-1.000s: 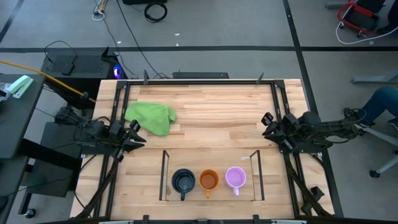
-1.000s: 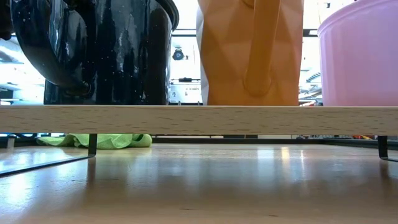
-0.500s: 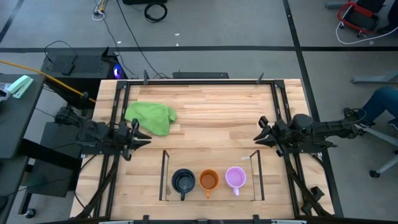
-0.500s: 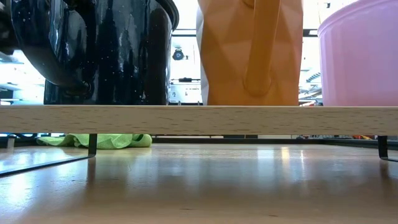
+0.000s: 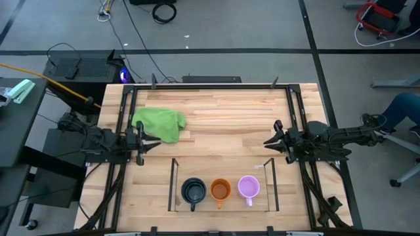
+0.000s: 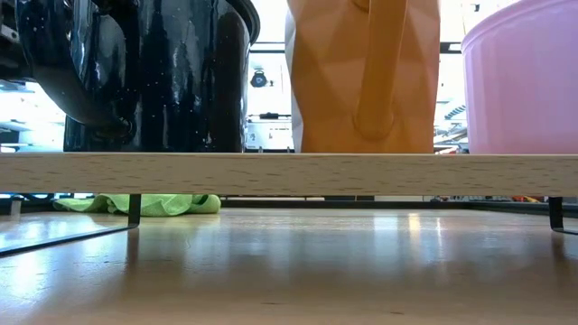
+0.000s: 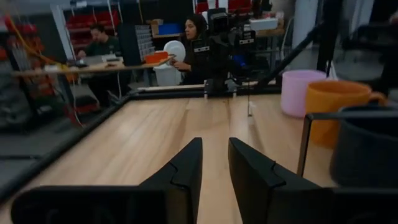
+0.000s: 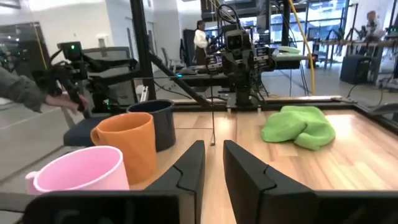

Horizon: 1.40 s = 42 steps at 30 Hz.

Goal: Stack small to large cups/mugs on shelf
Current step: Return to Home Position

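Three mugs stand upright side by side on the light-wood shelf [image 5: 223, 172] near the table's near edge: navy mug [image 5: 193, 191] on the left, orange mug [image 5: 220, 190] in the middle, lilac mug [image 5: 248, 187] on the right. The low view shows them on the shelf board [image 6: 289, 173]. My left gripper [image 5: 146, 143] hovers at the table's left side, slightly open and empty. My right gripper [image 5: 270, 141] hovers at the right side, just beyond the shelf's right clear panel [image 5: 269, 182], slightly open and empty. Each points toward the table's middle.
A green cloth [image 5: 161, 123] lies at the far left of the table, close to my left gripper. Black frame rails [image 5: 296, 118] run along both sides. The shelf's left clear panel [image 5: 174, 183] stands upright. Bare wood lies between the grippers. People are in the room beyond.
My right gripper has gone a little toward the table's left and near edge, closer to the shelf's right panel. My left gripper has turned at the wrist and moved lower and a little toward the far edge. The mugs have not moved.
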{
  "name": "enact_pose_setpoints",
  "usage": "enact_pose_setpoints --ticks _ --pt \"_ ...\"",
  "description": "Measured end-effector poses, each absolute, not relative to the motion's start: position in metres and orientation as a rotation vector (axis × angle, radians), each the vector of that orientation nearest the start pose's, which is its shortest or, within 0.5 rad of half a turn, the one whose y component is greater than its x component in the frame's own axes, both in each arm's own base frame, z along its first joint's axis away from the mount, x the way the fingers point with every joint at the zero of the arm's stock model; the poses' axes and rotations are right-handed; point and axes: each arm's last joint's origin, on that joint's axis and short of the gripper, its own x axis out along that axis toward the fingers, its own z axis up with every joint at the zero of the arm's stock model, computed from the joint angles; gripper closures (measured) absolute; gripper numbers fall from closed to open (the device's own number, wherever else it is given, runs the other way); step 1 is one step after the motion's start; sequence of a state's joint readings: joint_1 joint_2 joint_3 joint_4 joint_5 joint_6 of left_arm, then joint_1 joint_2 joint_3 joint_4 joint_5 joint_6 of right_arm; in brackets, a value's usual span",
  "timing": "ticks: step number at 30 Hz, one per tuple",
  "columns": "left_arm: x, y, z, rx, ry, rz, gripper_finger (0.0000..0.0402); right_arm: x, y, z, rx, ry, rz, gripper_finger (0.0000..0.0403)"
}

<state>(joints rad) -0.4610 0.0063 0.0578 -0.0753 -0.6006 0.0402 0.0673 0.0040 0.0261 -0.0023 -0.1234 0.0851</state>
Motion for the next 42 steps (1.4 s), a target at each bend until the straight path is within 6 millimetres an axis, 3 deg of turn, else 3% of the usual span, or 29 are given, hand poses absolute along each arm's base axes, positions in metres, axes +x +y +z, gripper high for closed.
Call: enact_pose_setpoints --ticks 42 --pt "0.0874 -0.0251 0.1763 0.094 0.013 0.139 0.0312 0.0956 0.0100 0.1718 0.135 -0.006 0.192 0.0338"
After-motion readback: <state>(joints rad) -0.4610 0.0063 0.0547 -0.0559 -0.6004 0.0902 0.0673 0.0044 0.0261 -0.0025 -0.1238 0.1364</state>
